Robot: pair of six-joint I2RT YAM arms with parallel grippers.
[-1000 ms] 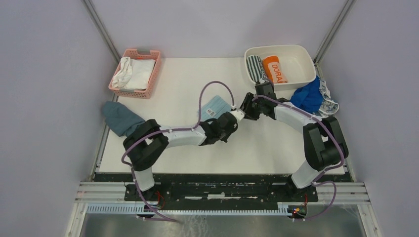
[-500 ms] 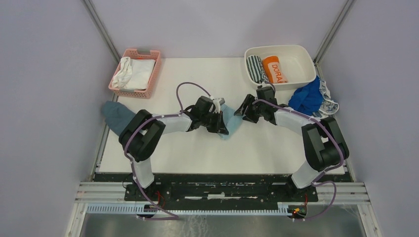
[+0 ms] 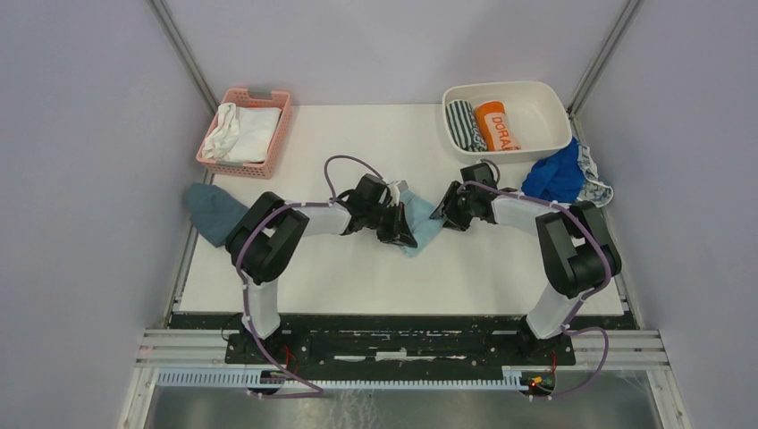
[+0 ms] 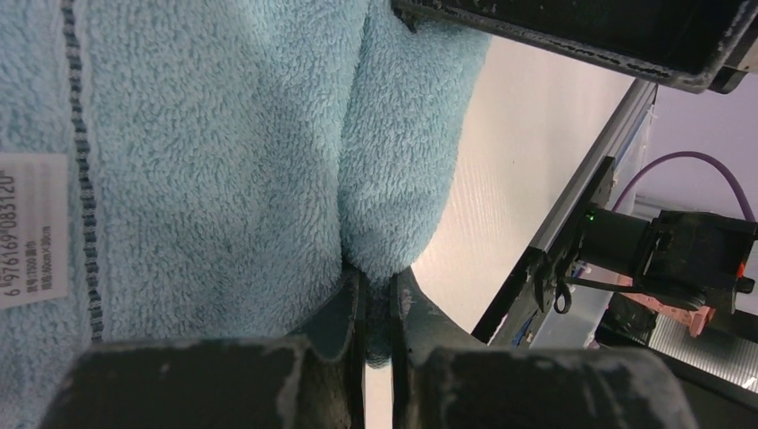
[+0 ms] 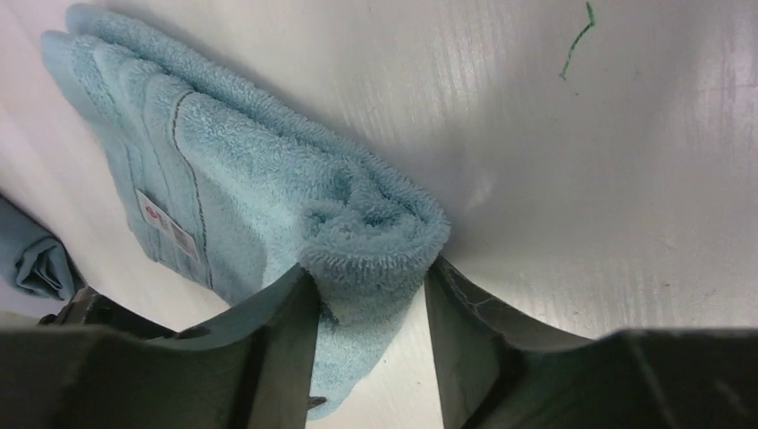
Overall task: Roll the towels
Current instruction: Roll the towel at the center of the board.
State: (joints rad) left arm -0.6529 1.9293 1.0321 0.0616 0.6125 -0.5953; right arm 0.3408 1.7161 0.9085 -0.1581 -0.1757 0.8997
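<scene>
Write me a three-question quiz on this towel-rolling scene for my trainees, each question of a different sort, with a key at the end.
1. True or false: the left gripper pinches a fold of the light blue towel.
2. Where does the royal blue towel lie? A: in the pink basket. B: beside the white tub. C: under the left arm.
3. Fill the gap: the right gripper has a finger on either side of the light blue towel's ____ end.

Key: 1 true; 2 B; 3 bunched.
</scene>
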